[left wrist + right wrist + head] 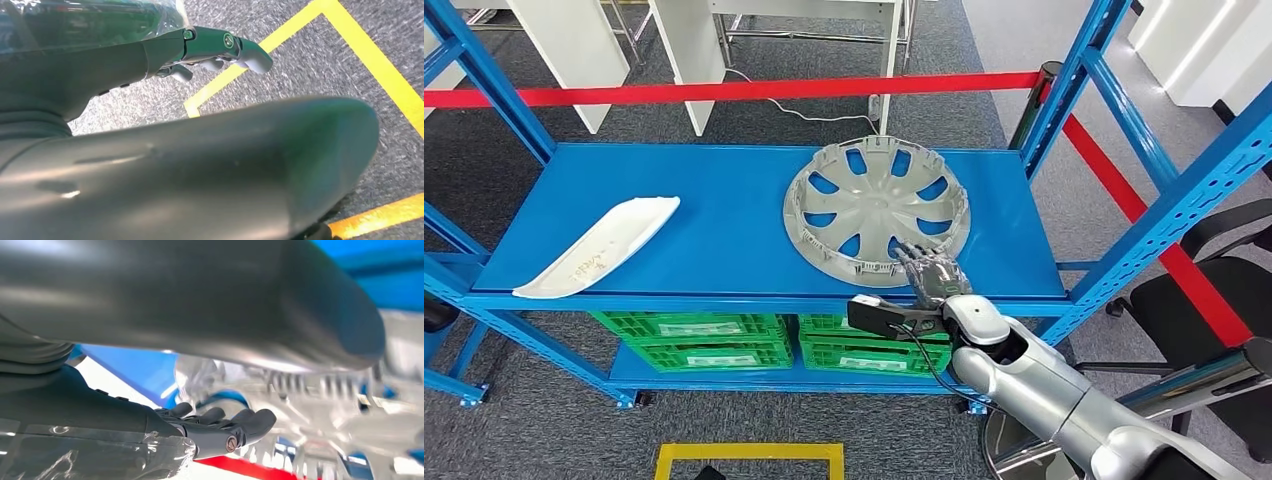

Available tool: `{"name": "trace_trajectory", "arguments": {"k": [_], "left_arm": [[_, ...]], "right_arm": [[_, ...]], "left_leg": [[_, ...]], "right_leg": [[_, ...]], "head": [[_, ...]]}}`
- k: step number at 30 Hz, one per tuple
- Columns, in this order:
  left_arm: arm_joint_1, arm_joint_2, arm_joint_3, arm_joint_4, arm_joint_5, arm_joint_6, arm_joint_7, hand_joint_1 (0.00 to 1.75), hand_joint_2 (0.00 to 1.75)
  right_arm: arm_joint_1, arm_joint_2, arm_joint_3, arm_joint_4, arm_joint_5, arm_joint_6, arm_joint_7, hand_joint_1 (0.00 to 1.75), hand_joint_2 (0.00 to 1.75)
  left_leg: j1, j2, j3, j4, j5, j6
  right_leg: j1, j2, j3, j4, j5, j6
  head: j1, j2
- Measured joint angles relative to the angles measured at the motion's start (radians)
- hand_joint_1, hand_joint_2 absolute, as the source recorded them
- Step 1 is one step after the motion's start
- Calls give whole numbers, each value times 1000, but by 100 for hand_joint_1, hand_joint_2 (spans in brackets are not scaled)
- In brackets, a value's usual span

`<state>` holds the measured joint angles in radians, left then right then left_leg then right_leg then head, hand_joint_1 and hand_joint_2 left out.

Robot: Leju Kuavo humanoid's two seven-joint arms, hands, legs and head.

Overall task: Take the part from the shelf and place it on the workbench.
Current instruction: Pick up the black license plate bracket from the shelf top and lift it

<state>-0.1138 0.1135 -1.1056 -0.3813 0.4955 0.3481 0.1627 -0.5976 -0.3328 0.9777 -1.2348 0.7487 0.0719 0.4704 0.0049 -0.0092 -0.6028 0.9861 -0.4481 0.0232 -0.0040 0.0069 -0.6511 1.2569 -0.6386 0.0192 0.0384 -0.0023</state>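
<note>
Lying on the blue shelf (724, 225), left to right: white panel (599, 246) with faint scribbled writing, unreadable, then grey hubcap (877, 210). Right hand (934, 274) reaches up from below, fingers (916, 258) extended over hubcap's near rim, thumb apart, not closed on it. Left hand (220, 50) hangs over yellow floor tape (240, 67), fingers loosely straight, holding nothing.

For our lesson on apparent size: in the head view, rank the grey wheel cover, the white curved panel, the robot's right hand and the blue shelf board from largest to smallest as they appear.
1. Blue shelf board
2. Grey wheel cover
3. White curved panel, narrower than the cover though about as long
4. Right hand, smallest even though nearest the camera
</note>
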Motion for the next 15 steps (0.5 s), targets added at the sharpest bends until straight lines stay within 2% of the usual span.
{"name": "trace_trajectory", "arguments": {"k": [1,2,4,5,6,9,11,12,13,15], "left_arm": [[1,0,0,0,0,0,0,0,0],[2,-1,0,-1,0,0,-1,0,0],[3,-2,0,-1,0,0,-3,0,0],[2,-1,0,-2,0,0,-3,0,0],[2,-1,0,-2,0,0,-4,0,0],[3,-1,0,-2,1,-1,-4,0,0],[3,-2,0,-2,1,-1,-4,0,0],[2,-2,0,-2,1,-1,-4,0,0],[2,-2,0,-2,1,0,-4,0,0],[4,-2,0,-2,1,1,-4,0,0]], "right_arm": [[4,-1,0,0,0,1,0,0,0],[6,-2,1,0,0,1,0,0,0],[8,-4,0,0,0,2,0,0,0],[8,-4,1,-1,0,2,0,0,0],[9,-4,1,-1,0,3,0,0,0],[13,-5,2,-4,0,3,-2,0,0],[12,-5,1,-7,0,3,-3,0,0],[12,-6,1,-8,0,2,-3,0,0],[13,-6,1,-9,0,2,-3,0,0],[15,-7,1,-10,0,2,-3,0,0]], "left_leg": [[3,0,2,3,-4,-4],[7,0,5,7,-9,-9],[15,0,12,21,-25,-23],[17,0,12,29,-32,-31],[17,-1,11,36,-37,-39],[16,-1,10,38,-41,-56],[17,1,8,54,-56,-65],[18,1,-4,87,-77,-68],[18,1,-27,142,-105,-71],[17,1,-92,275,-154,-71]], "right_leg": [[-5,0,-24,25,9,5],[-9,-1,-29,12,37,10],[-18,-2,7,-103,124,19],[-19,-3,28,-159,152,21],[-18,-2,41,-195,164,17],[-14,1,41,-205,155,-12],[-16,-1,47,-207,153,-27],[-16,-2,51,-208,152,-33],[-16,-3,55,-208,150,-39],[-12,-3,60,-208,145,-46]], "head": [[0,0],[0,0],[0,0],[2,0],[2,0],[-3,0],[-7,0],[-9,0],[-11,0],[-13,0]]}}
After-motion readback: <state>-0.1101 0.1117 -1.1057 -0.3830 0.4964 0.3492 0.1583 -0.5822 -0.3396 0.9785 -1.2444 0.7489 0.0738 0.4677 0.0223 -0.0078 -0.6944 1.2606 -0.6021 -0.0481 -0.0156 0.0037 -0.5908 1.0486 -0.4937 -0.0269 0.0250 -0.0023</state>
